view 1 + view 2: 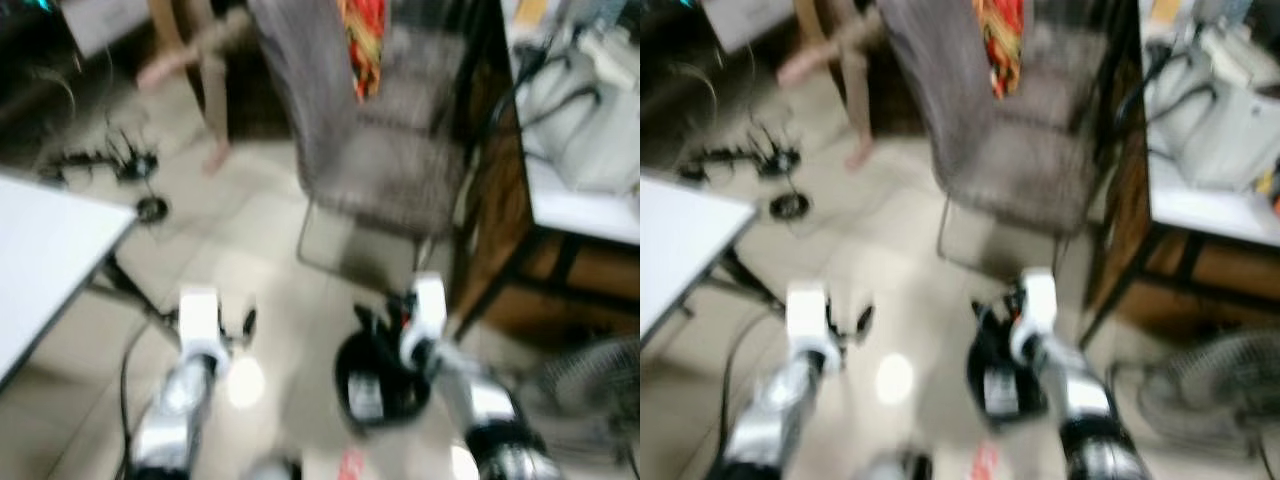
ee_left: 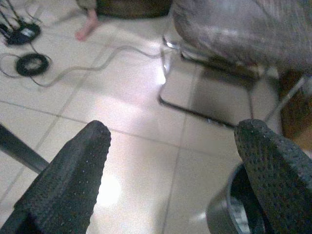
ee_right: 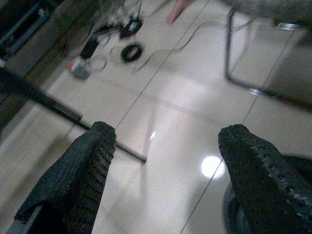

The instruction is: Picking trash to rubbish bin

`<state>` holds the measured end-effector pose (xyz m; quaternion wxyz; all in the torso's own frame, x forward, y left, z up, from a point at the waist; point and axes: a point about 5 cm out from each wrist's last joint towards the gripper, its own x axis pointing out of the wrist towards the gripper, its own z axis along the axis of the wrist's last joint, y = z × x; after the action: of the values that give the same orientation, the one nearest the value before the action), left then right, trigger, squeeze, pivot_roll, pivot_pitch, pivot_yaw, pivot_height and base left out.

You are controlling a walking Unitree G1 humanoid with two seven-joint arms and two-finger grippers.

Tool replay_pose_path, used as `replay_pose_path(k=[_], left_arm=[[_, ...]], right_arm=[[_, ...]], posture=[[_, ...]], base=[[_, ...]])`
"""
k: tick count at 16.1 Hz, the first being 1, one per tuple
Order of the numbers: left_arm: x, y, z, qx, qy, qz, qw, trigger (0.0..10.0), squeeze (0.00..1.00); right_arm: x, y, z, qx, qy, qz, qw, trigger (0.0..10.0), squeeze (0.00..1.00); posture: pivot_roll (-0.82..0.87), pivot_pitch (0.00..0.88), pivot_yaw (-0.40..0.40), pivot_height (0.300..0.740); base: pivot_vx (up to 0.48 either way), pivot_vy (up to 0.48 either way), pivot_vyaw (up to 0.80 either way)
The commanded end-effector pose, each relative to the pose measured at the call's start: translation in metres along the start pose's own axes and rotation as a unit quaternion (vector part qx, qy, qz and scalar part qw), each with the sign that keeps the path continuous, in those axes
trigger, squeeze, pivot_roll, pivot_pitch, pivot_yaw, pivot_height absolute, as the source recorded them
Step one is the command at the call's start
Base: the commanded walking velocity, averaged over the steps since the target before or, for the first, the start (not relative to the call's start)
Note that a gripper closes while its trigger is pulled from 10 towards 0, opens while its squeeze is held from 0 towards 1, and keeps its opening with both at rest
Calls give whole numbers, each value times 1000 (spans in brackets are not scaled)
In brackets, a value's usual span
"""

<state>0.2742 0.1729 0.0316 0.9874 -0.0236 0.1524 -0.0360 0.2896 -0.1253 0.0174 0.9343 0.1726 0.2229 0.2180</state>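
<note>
A round black rubbish bin (image 1: 380, 388) stands on the tiled floor just ahead of me, with something pale inside it. My right gripper (image 1: 386, 318) hangs over the bin's far rim, and in the right wrist view my right gripper (image 3: 168, 131) is open, holding nothing, with the bin's edge (image 3: 292, 168) beside one finger. My left gripper (image 1: 238, 328) hovers over bare floor to the left of the bin; in the left wrist view it (image 2: 175, 134) is open and empty, with the bin (image 2: 226, 214) at the corner. The head views are blurred.
A chair (image 1: 385, 150) draped in grey cloth stands ahead, with a red-orange cloth (image 1: 362, 40) hanging on it. A white table (image 1: 45, 260) is at left, a desk (image 1: 585, 205) at right, and a fan (image 1: 590, 385) low right. Cables (image 1: 110, 165) and a person's foot (image 1: 215, 155) lie beyond.
</note>
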Motion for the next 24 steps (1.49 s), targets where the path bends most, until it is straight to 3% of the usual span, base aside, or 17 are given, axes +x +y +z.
replay_pose_path(k=[1, 15, 19, 24], left_arm=[[0, -6, 0, 1, -1, -14, 1000, 10000, 0], [2, -13, 0, -12, -3, -1, 1000, 10000, 0], [2, -10, 3, -10, -12, 15, 1000, 10000, 0], [-2, 5, 5, -10, -28, 66, 997, 10000, 0]], right_arm=[[-2, -3, 3, -1, -1, -10, 1000, 10000, 0], [-5, -2, 3, -6, 7, -18, 1000, 10000, 0], [-5, -2, 4, -9, 8, -16, 1000, 10000, 0], [-4, 1, 6, -25, 7, -8, 1000, 10000, 0]], posture=[[-72, 71, 46, 740], [-79, 67, 42, 740], [-77, 70, 39, 740], [-71, 76, 36, 740]], base=[[0, 0, 800], [0, 0, 800], [0, 0, 800], [0, 0, 800]])
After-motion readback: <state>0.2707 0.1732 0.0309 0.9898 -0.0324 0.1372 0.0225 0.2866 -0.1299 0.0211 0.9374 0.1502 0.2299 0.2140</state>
